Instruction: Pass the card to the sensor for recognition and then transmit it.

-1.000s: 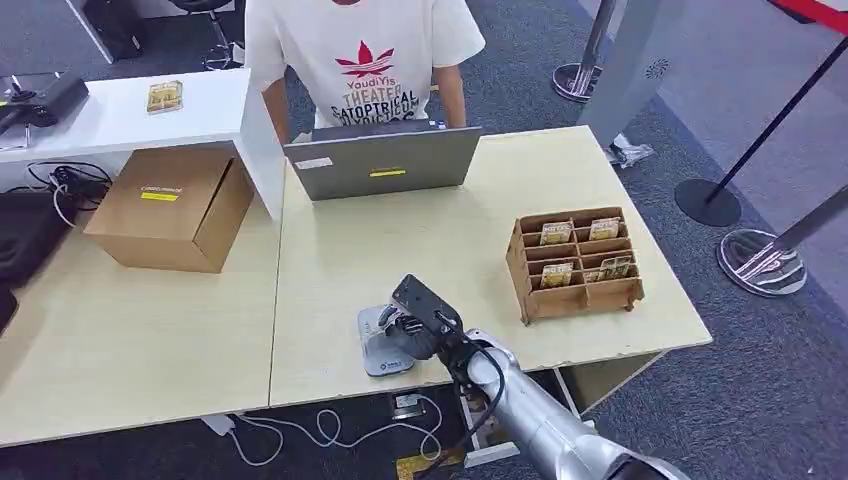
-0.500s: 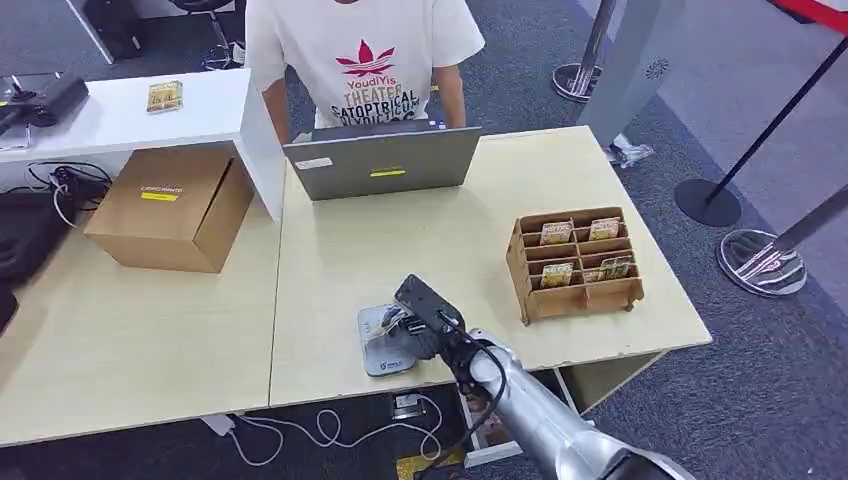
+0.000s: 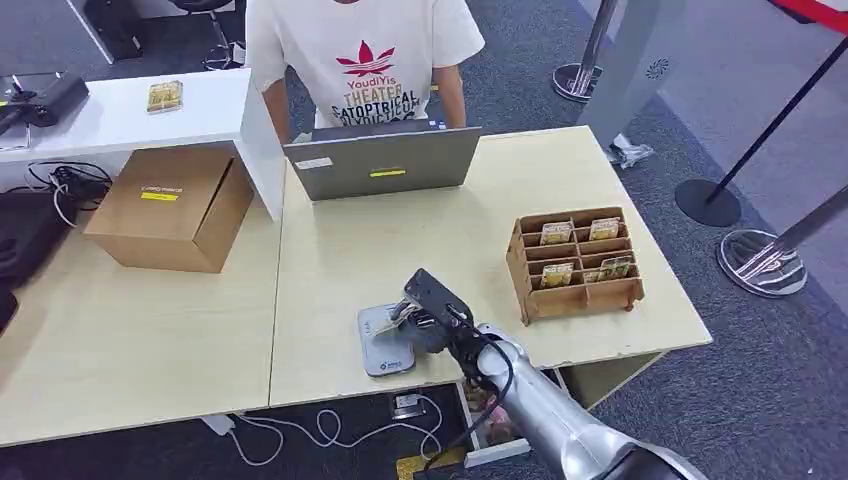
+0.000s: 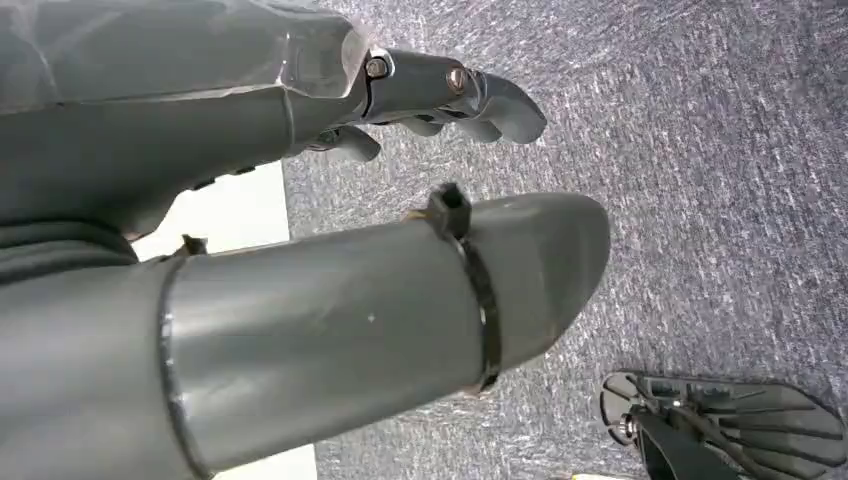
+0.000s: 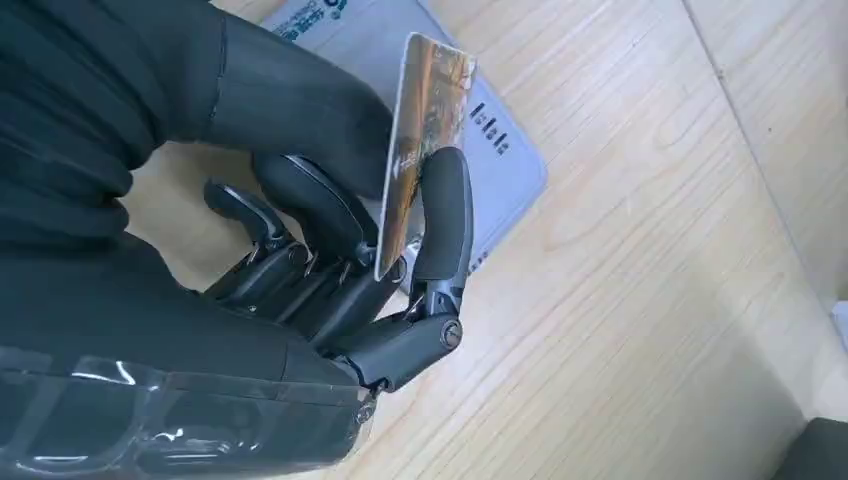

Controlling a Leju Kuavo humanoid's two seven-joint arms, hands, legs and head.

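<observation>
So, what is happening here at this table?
The robot's right hand pinches a card between thumb and fingers and holds it over the grey sensor near the table's front edge. The card is not yet passed on. A person stands behind the laptop on the far side. The left hand hangs over the carpet, holding nothing.

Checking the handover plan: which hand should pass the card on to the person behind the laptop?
Right. The right hand already pinches the card over the card reader on the table; the left hand hangs above the carpet.
</observation>
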